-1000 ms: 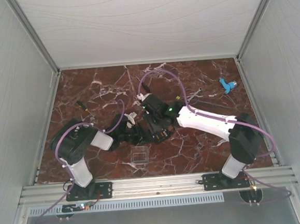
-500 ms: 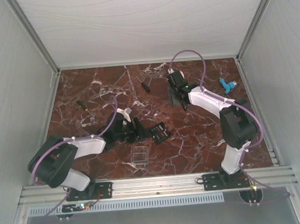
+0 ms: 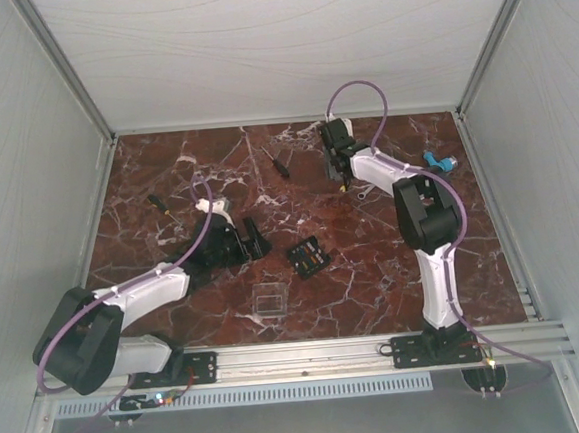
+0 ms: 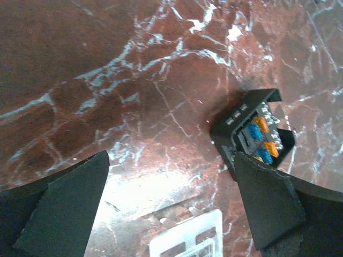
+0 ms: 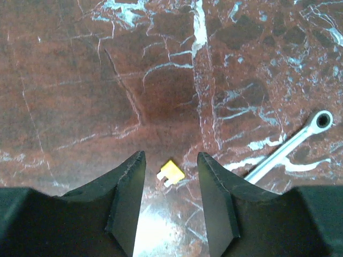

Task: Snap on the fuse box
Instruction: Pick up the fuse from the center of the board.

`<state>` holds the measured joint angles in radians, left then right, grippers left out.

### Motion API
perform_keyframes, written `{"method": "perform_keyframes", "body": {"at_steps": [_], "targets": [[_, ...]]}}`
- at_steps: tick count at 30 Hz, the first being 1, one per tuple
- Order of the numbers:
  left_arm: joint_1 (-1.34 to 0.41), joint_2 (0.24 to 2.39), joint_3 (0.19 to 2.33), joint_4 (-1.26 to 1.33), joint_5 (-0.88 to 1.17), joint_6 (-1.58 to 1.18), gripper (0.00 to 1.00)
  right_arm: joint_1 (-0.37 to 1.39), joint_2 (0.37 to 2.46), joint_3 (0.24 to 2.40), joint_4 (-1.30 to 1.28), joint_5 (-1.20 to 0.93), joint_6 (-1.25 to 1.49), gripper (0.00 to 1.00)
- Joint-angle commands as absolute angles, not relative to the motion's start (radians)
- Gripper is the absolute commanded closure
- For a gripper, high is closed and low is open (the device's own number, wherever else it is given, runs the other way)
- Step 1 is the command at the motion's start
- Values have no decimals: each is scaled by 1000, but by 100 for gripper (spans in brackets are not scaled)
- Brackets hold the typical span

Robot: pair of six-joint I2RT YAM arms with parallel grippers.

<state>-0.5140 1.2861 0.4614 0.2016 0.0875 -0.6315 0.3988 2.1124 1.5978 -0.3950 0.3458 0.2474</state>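
- Where the surface [image 3: 394, 268] comes nearest the arm bases, a clear square lid [image 3: 267, 301] lies flat.
- Just beyond it, the fuse box [image 3: 308, 256] rests on the marble, its blue and orange fuses showing.
- Left end effector [image 4: 171, 176] hovers near the box, fingers spread wide, holding nothing.
- Farther back, right end effector [image 5: 169, 158] is partly parted and empty, over a small yellow fuse [image 5: 171, 173]; a wrench [image 5: 289, 147] lies beside it.
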Motion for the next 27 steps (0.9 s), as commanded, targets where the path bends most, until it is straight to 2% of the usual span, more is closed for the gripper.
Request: {"method": "perform_keyframes", "body": {"at_steps": [1, 11, 27], "targets": [[-502, 1275, 479, 190, 0, -578, 0, 385, 2173, 1666, -403, 378, 241, 60], [-502, 1272, 461, 201, -13, -576, 0, 376, 2213, 1657, -477, 332, 240, 63], [-502, 1273, 451, 217, 6, -578, 0, 327, 2084, 1479, -486, 258, 230, 64]]}}
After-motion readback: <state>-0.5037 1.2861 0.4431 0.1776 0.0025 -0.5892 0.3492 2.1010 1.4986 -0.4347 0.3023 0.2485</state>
